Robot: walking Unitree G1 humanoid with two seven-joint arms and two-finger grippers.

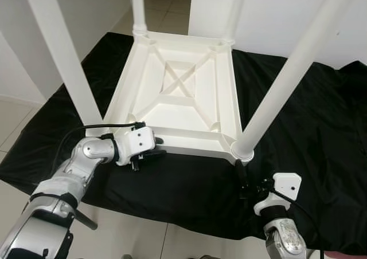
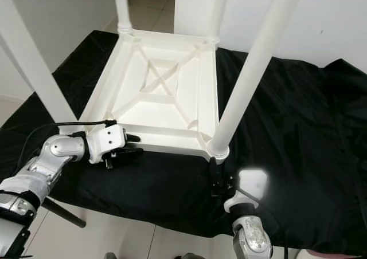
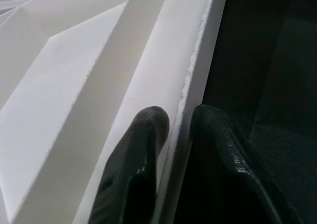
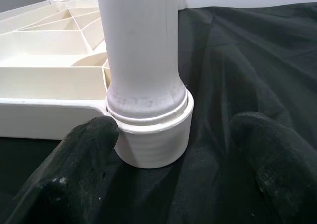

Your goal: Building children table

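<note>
Currently: table (image 1: 172, 93), inverted on black cloth (image 1: 309, 127), four legs up. My left gripper (image 3: 173, 130) pinches the table's near rim beside the near-left leg (image 1: 60, 53), one finger inside, one outside. My right gripper (image 4: 173, 149) sits spread wide before the near-right leg (image 1: 287, 75) at its socket (image 4: 153, 140), one finger touching the collar, gripping nothing. Step, as I judge: turning the table on the cloth, its legs already in place. Next: keep turning it and shift it left, my right gripper still open at the leg.
</note>
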